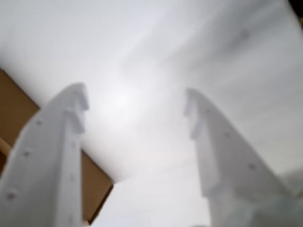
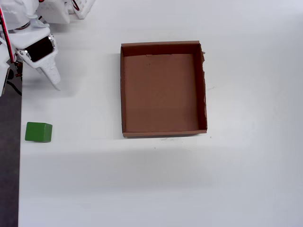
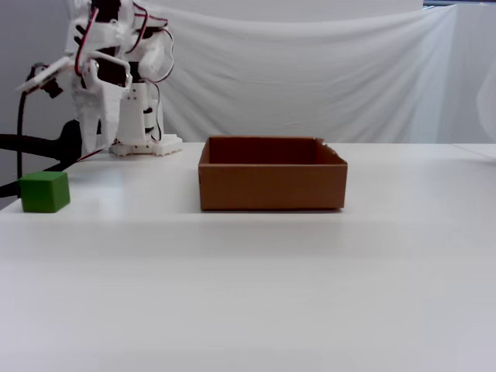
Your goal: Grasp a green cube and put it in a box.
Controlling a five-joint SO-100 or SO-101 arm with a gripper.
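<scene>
Pincer (image 1: 135, 111), spread wide and empty, should drop toward six o'clock in the overhead view, probably squaring its fingers around the green cube (image 2: 38, 132) before clenching.

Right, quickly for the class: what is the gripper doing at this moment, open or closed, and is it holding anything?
Gripper: open and empty in the wrist view; the green cube sits untouched on the table.

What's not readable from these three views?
- Green cube: absent from the blurred wrist view, out of frame.
- Box: floor hidden by its front wall in the fixed view; the wrist view cuts it to a corner.
- Gripper: fingertip gap unreadable in the fixed view.
</scene>
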